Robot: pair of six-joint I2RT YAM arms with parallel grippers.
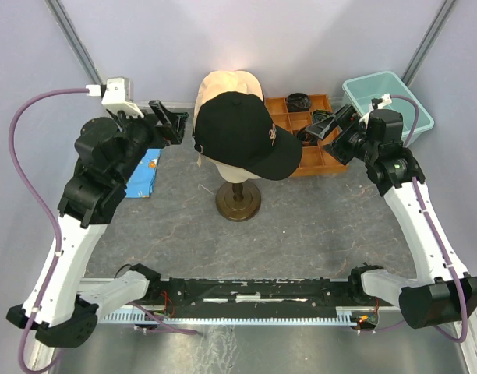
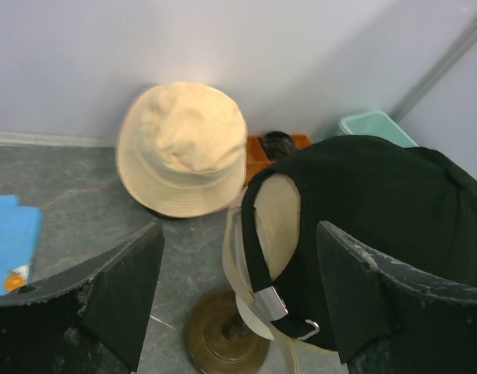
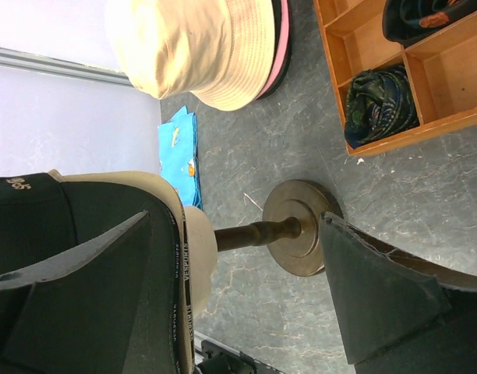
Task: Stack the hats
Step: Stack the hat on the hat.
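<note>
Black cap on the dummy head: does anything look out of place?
No. The black fabric cap sits on the cream mannequin head, apart from the pile behind it, where a beige bucket hat tops a pink hat. Nothing looks spilled or damaged.

black cap (image 1: 238, 136) | beige hat (image 2: 181, 148) | teal tub (image 1: 383, 75) | orange tray (image 1: 281, 105) | blue cloth (image 1: 147, 167) | brown stand (image 1: 238, 204)

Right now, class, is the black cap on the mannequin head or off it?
On. The black cap covers the mannequin head, which shows through the gap above its back strap.
</note>
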